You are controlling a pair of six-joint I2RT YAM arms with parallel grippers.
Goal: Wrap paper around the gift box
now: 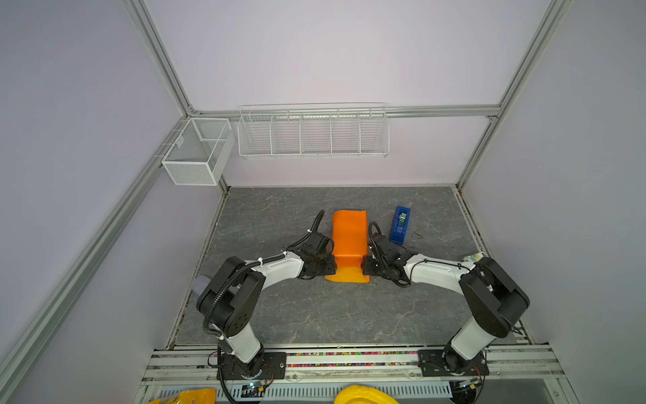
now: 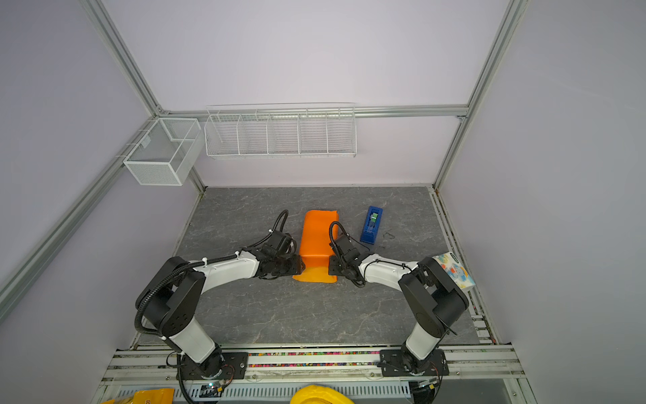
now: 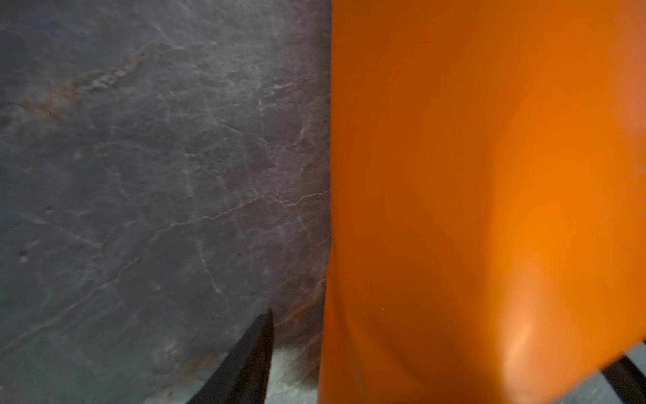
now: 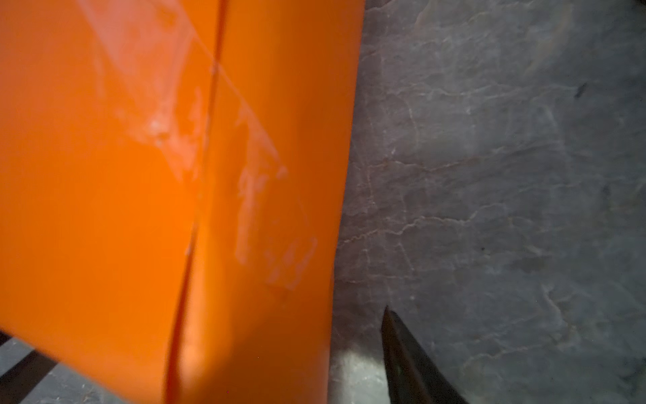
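The orange paper [image 1: 349,238] [image 2: 316,238] lies mid-table, arched up in a long hump; its near end lies flat and paler. The gift box is hidden, presumably under the paper. In both top views my left gripper [image 1: 330,268] [image 2: 299,267] is at the left edge of the paper's near end and my right gripper [image 1: 365,267] [image 2: 330,267] at the right edge. In each wrist view the paper [image 3: 472,210] [image 4: 140,210] hangs between the spread jaws. One dark finger [image 3: 250,356] [image 4: 409,360] stands clear of the sheet's edge over the table. Both grippers are open.
A blue tape dispenser [image 1: 400,225] [image 2: 372,225] lies right of the paper. A patterned packet [image 2: 454,271] sits at the right edge behind the right arm. White wire baskets [image 1: 313,134] hang on the back wall. A grey marbled tabletop [image 1: 314,314] spreads to the front.
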